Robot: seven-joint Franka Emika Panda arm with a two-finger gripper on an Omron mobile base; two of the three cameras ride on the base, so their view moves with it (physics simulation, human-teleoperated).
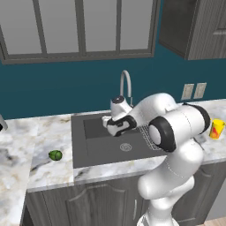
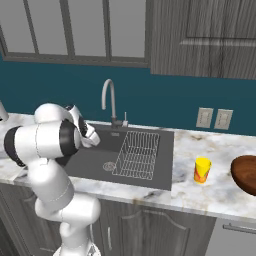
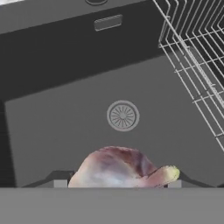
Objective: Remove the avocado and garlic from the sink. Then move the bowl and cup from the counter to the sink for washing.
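The pale pinkish garlic sits between my gripper's two dark fingertips, which are shut on it, above the dark-grey sink floor and its round drain. In the left base view my gripper hangs over the sink near its back. The dark-green avocado lies on the marble counter left of the basin. The yellow cup stands on the counter right of the sink, and the brown bowl sits beyond it at the right edge. The cup also shows behind my elbow.
A wire rack fills the right side of the basin. The curved steel faucet rises behind the sink. Wall outlets are on the teal backsplash. The counter's front edge runs just before the basin.
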